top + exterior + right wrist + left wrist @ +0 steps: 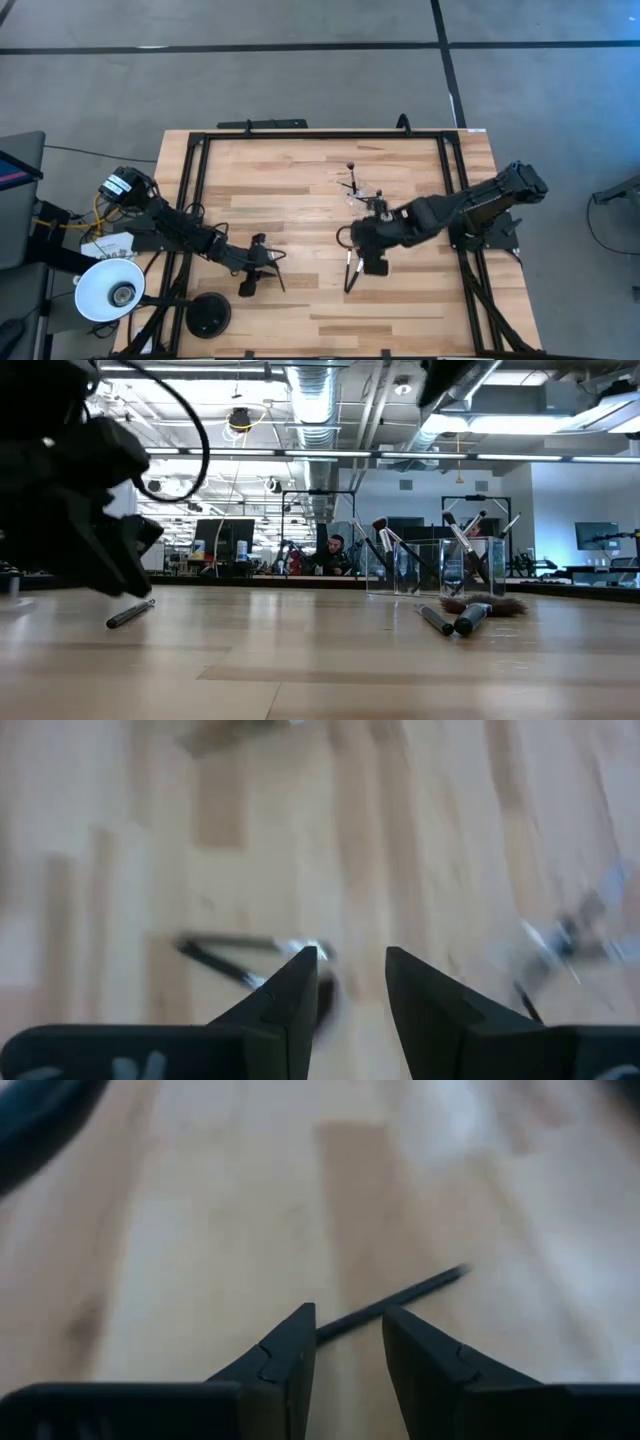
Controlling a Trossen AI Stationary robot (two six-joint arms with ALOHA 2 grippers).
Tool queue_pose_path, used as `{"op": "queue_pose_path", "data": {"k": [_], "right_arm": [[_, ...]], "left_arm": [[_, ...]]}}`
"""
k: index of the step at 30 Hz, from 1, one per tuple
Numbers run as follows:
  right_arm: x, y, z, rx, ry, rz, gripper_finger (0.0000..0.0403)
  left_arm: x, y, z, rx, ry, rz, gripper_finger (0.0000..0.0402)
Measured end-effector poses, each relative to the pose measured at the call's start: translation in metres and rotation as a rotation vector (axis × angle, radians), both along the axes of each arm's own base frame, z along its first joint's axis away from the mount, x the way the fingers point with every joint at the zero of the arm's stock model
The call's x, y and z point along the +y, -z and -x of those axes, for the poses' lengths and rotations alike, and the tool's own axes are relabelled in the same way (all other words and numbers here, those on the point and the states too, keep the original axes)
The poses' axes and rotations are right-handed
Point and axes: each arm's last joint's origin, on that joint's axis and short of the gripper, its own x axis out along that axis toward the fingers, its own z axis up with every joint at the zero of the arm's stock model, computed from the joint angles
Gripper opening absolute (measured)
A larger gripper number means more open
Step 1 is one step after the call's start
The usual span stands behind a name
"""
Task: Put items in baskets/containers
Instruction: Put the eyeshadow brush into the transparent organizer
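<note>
My left gripper point(268, 258) point(348, 1320) hovers open near the table's left side. A thin dark brush point(400, 1297) point(279, 276) lies flat on the wood just past its fingertips; the low view shows the same brush point(130, 613). My right gripper point(362, 250) point(352, 960) hangs open over the middle of the table, above two or three loose brushes point(349, 270) point(240, 952) lying flat, one with a fan head point(492, 605). The clear cup point(366, 197) point(470, 565) stands farther back with several brushes upright in it.
A white lamp shade point(108, 290) and a black round base point(208, 318) sit at the table's near left corner. Black rails point(320, 135) frame the tabletop. A person point(335, 550) sits in the room beyond. Bare wood lies between the two grippers.
</note>
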Motion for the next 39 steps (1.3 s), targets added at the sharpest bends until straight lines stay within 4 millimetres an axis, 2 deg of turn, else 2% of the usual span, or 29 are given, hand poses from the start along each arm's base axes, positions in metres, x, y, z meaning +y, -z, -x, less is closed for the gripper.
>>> {"op": "queue_pose_path", "data": {"k": [6, 9, 13, 19, 29, 34, 39], "right_arm": [[0.026, -0.010, -0.012, -0.210, -0.156, -0.014, 0.0113], [0.032, -0.012, -0.019, -0.270, -0.184, -0.017, 0.0113], [0.032, -0.007, -0.024, -0.269, -0.191, -0.003, 0.0113], [0.030, 0.014, -0.036, -0.198, -0.180, 0.020, 0.0113], [0.038, 0.059, -0.056, -0.061, -0.212, 0.000, 0.0113], [0.042, 0.050, -0.049, -0.071, -0.235, -0.012, 0.0113], [0.042, 0.008, -0.021, -0.165, -0.246, -0.004, 0.0113]], "left_arm": [[0.015, 0.005, 0.000, -0.005, 0.011, -0.114, 0.0115], [0.019, 0.005, -0.002, -0.011, 0.021, -0.136, 0.0115], [0.025, 0.008, 0.001, 0.009, 0.021, -0.125, 0.0115], [0.027, 0.013, 0.008, 0.042, -0.003, -0.061, 0.0102], [0.024, 0.012, 0.008, 0.061, -0.183, 0.155, 0.0015], [0.025, 0.011, 0.007, 0.054, -0.273, 0.246, 0.0010], [0.022, 0.003, -0.001, -0.021, -0.302, 0.268, 0.0019]]}}
